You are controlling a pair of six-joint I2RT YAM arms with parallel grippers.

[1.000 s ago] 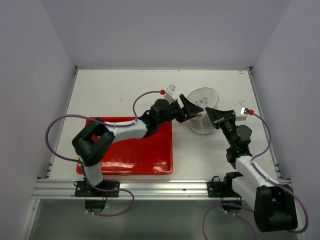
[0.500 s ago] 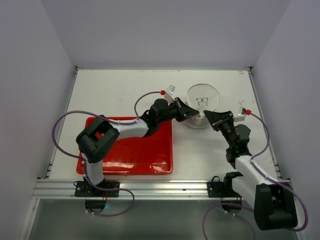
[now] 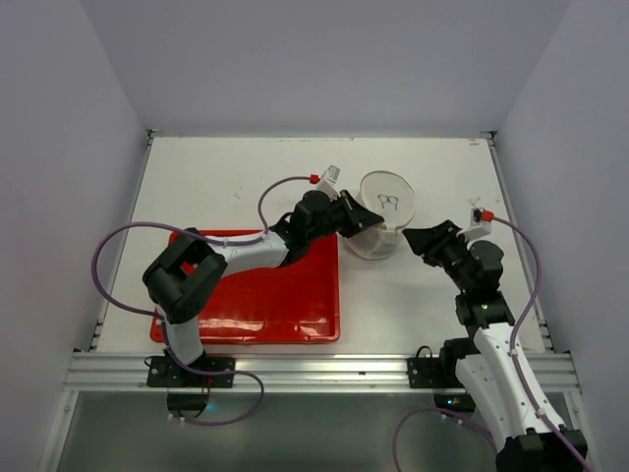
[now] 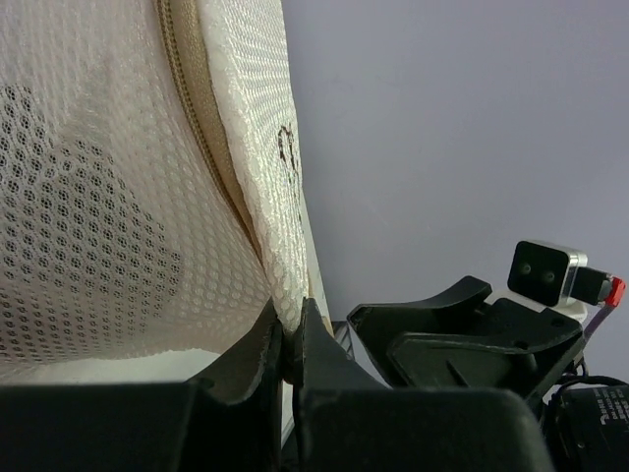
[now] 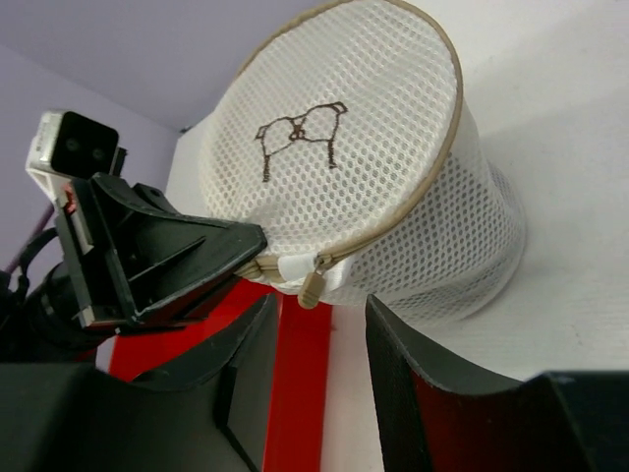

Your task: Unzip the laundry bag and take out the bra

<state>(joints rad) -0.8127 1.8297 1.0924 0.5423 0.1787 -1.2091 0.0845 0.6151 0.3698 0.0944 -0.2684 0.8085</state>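
Observation:
The laundry bag (image 3: pixel 383 218), a round whitish mesh pouch with a dark mark on its lid, stands tilted on the white table just right of the red tray. My left gripper (image 3: pixel 360 222) is shut on the bag's rim seam; in the left wrist view its jaws (image 4: pixel 291 323) pinch the mesh edge (image 4: pixel 280 265). My right gripper (image 3: pixel 417 238) is open just right of the bag. In the right wrist view the tan zipper pull (image 5: pixel 313 287) hangs off the rim just ahead of the gap between the open fingers (image 5: pixel 393 339). The bra is hidden.
The red tray (image 3: pixel 256 295) lies at the front left, under my left arm. Grey walls close the table (image 3: pixel 246 177) in on three sides. A metal rail (image 3: pixel 314 372) runs along the near edge.
My left gripper has shut on the bag's rim and shifted the tilted bag slightly to the left. My right gripper has opened and its arm has shifted slightly back.

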